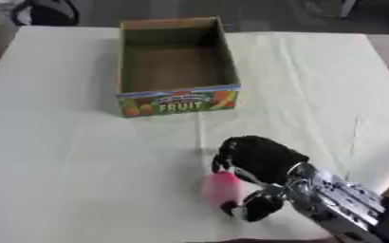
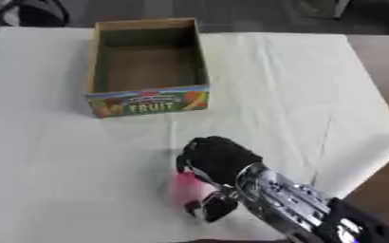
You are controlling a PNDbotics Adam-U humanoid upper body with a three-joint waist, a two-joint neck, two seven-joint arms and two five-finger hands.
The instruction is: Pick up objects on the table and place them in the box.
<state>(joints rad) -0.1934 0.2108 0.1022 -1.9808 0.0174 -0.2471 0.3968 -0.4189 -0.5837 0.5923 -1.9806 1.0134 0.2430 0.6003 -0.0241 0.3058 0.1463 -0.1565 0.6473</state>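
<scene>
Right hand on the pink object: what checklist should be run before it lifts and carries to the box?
1. Right hand curled round the pink object: ok.
2. Object off the white tablecloth: cannot tell.
3. Cardboard fruit box open on top, nothing visible inside: ok.
4. Cloth between hand and box shows nothing in the way: ok.
5. Left hand out of the way: not in view, cannot tell.

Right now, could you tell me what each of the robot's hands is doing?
Left hand: not in view.
Right hand: fingers curled round a pink object on the white tablecloth, short of the box.
</scene>
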